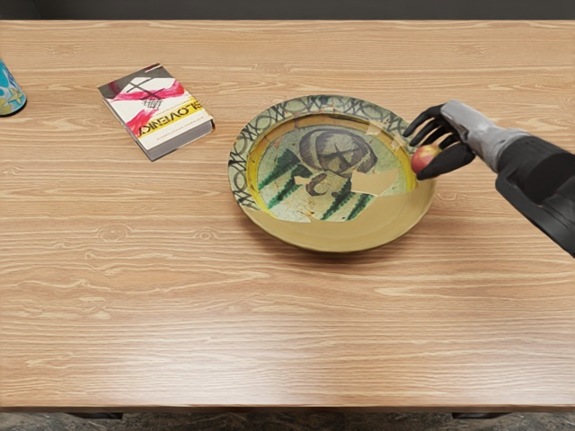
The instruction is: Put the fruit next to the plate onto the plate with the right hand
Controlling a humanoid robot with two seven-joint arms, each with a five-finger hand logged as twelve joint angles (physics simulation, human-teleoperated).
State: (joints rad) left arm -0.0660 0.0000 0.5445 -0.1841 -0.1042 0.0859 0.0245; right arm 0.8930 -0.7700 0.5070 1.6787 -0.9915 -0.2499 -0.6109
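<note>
Most of the fruit (422,158) is hidden from where I stand: only a small patch of red and yellow skin peeks out between the dark fingers (424,126) of the right hand (445,141), so I can't say what kind it is. The hand is curled round it, fingers over the top and thumb underneath, and appears to have hold of it. The arm comes in from the right and is cut off at the edge. The fruit sits right at the right-hand rim of the plate (269,126), touching or just overlapping the edge, not down in the painted middle; I can't tell whether it rests on the table (269,314) or is lifted clear. The plate is wide and shallow, with a patterned border and a green and dark design inside. Well off to the left lies a book (157,109), and at the far left edge a blue object (9,90) is cut off.
</note>
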